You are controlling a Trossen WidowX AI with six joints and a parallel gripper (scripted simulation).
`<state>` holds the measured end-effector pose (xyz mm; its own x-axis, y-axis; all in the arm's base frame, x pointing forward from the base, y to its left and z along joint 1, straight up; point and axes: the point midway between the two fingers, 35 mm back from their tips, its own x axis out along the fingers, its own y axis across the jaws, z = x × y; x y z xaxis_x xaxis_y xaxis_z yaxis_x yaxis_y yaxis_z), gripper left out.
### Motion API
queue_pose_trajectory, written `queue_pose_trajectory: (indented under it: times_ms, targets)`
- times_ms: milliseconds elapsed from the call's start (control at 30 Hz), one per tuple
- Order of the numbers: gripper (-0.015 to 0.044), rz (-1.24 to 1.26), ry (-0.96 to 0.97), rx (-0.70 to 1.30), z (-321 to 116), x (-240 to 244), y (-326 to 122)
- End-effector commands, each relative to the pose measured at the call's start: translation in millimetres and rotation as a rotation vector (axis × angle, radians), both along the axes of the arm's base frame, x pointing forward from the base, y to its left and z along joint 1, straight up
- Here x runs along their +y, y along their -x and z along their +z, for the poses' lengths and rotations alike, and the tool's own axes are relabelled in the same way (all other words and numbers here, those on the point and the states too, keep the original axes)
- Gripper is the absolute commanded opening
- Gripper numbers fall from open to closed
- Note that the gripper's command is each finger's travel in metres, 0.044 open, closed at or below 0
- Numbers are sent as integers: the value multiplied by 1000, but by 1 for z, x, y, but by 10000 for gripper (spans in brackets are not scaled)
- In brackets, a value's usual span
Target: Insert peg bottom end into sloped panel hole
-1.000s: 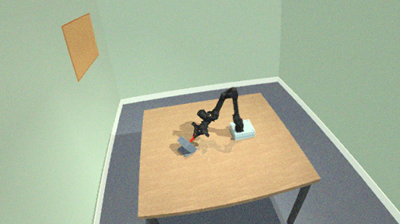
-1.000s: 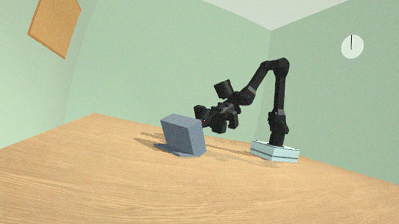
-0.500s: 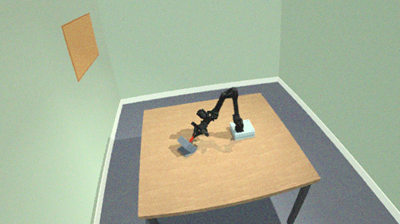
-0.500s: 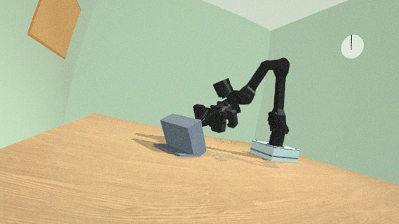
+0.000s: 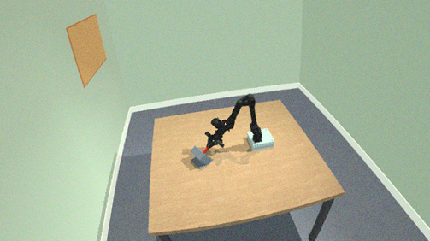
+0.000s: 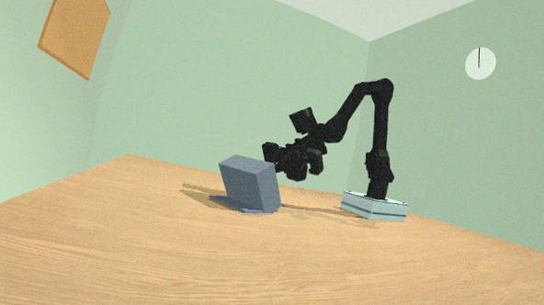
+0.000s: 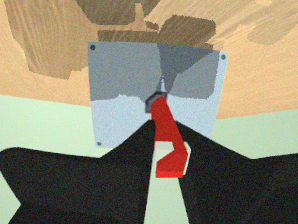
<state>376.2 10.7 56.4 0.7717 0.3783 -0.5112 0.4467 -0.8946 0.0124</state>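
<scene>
The red peg (image 5: 205,150) (image 7: 164,120) has flat sides and is tilted. My gripper (image 7: 161,125) is shut on it, with one black finger on each side. The sloped blue-grey panel (image 5: 200,154) (image 6: 238,183) (image 7: 117,120) stands in front of the gripper. In the wrist view the peg's bottom end is at the dark-rimmed hole (image 7: 148,104), whose rim shows at the upper left of the peg. The peg covers the rest of the hole, so I cannot tell how deep the end is. In the exterior view the panel block hides the fingertips and nearly all of the peg.
The panel stands on the wooden table (image 5: 256,188) (image 6: 157,258). The arm's white base box (image 5: 266,140) (image 6: 356,206) is on the table, to the right of the panel in the top and exterior views. Shadows of the arm fall across the panel face and the table.
</scene>
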Motion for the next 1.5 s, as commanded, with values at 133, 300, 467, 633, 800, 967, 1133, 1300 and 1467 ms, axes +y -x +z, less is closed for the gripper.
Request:
queue_pose_trajectory:
  times_ms: [133,300,467,633,800,967,1133,1300,1467]
  targets:
    - [0,-5,0,-4,-1,0,-4]
    - [0,-5,-1,-4,-2,0,-5]
    - [0,-5,-1,-4,-2,1,-7]
    - [0,-5,-1,-4,-4,2,-8]
    - [0,-5,-1,-4,-5,3,-9]
    - [0,-5,-1,-4,-6,4,-11]
    - [0,-5,-1,-4,-8,5,-12]
    - [0,-5,-1,-5,-9,6,-14]
    - [0,-5,-1,-5,-10,7,-15]
